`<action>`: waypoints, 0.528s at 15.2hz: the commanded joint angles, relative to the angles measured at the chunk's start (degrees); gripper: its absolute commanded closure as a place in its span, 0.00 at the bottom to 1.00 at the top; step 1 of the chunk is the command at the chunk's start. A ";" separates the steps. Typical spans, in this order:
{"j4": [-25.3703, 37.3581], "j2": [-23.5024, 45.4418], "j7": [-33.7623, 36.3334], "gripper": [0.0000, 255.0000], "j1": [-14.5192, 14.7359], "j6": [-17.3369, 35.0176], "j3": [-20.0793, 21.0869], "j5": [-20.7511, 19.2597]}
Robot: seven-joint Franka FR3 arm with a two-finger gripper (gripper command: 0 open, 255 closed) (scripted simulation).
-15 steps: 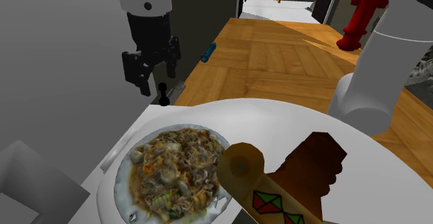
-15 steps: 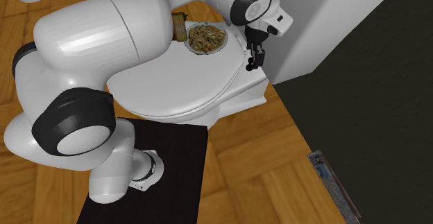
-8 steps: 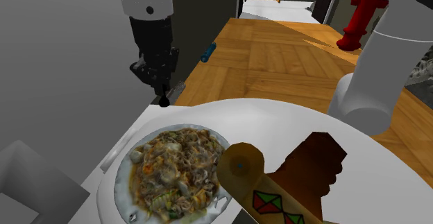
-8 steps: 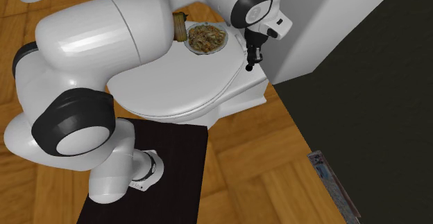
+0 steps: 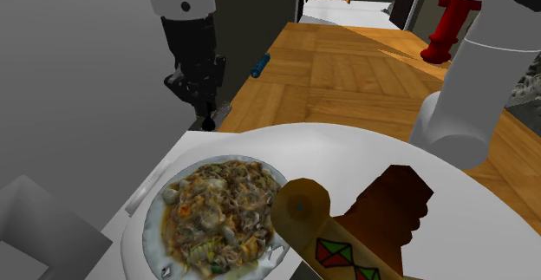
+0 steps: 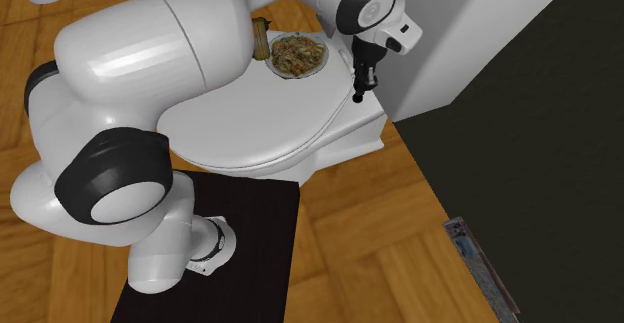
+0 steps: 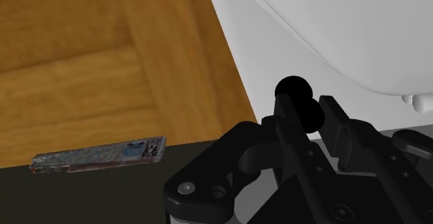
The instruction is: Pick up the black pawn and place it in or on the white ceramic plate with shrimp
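My gripper (image 5: 206, 119) is shut on the small black pawn (image 5: 208, 125) at the far edge of the white rounded lid (image 5: 347, 153). In the wrist view the pawn's round head (image 7: 294, 89) sticks out between the two black fingers (image 7: 338, 118). In the second exterior view the gripper (image 6: 357, 87) points down with the pawn (image 6: 357, 97) at its tips, just off the lid's rim. The white plate (image 5: 149, 228), heaped with a brownish shrimp dish, lies on the lid nearer the shoulder camera, a short way from the pawn. The plate (image 6: 323, 62) also sits beside the arm.
A wooden piece with a red and green pattern (image 5: 314, 231) and a brown block (image 5: 394, 198) lie on the lid beside the plate. A grey wall (image 5: 78, 79) stands close behind the gripper. On the wooden floor are a blue item (image 5: 260, 64), a red post (image 5: 447, 22) and a flat strip (image 7: 97, 154).
The open fingers came down around the pawn and shut on it. Since then the gripper and pawn have shifted only slightly.
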 commanded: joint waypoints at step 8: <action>9.41 1.76 0.34 1.00 0.31 -5.74 0.33 -1.13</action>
